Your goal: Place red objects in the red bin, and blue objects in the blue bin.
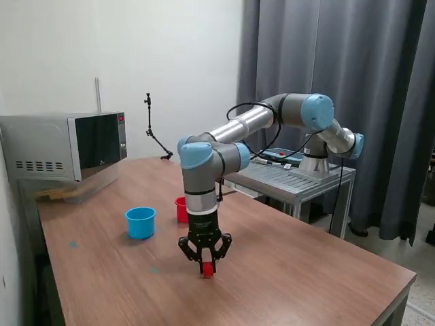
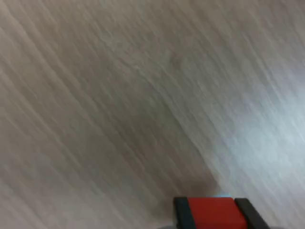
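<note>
My gripper (image 1: pixel 207 263) points straight down over the wooden table (image 1: pixel 306 265), its two black fingers shut on a small red cube (image 1: pixel 207 270) that sits at or just above the tabletop. In the wrist view the red cube (image 2: pixel 212 214) is pinched between the black fingers (image 2: pixel 180 212). The red cup (image 1: pixel 181 209) stands behind the arm, partly hidden by it. The light blue cup (image 1: pixel 141 222) stands to the exterior view's left of the red cup. No dark blue cubes and no second red cube show in either view.
A microwave (image 1: pixel 64 146) stands at the table's far corner on the exterior view's left. A thin black stand (image 1: pixel 152 129) is by the back wall. The arm's base sits on a metal cart (image 1: pixel 299 180) on the right. The table's near edge is well away from my gripper.
</note>
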Controlling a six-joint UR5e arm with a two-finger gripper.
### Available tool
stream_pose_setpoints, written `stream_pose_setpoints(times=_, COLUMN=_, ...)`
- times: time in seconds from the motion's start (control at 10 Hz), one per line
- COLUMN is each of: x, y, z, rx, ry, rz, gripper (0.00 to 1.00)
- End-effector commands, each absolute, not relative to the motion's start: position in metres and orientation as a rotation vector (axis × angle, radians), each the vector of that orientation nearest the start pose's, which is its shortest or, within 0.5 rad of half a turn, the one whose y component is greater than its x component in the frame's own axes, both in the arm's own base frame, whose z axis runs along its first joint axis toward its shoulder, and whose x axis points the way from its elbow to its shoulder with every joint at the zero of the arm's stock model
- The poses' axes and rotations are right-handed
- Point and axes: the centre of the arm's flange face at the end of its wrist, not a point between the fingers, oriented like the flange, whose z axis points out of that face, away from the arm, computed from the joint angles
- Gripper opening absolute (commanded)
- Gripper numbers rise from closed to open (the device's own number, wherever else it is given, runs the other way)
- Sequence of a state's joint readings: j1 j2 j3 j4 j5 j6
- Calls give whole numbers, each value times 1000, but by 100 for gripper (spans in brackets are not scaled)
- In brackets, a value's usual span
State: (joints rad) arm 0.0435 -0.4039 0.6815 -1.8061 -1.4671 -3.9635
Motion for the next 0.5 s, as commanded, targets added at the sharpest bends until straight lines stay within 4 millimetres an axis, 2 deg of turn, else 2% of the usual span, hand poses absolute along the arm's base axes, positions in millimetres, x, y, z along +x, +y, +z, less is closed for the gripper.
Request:
stream_pose_setpoints(times=0.0, x=-855, y=-172, z=165, rx=-2965, ry=1289, rz=-68, gripper=0)
stream_pose_setpoints(times=0.1, x=-850, y=-167, z=201, rx=-2954, ry=1342, rz=-27, gripper=0)
stream_pose_setpoints(times=0.3, x=-845, y=-141, z=249, rx=-2893, ry=1486, rz=36, gripper=0)
stream_pose_setpoints(times=0.4, x=-836, y=-133, z=270, rx=-2839, ry=1570, rz=56, gripper=0)
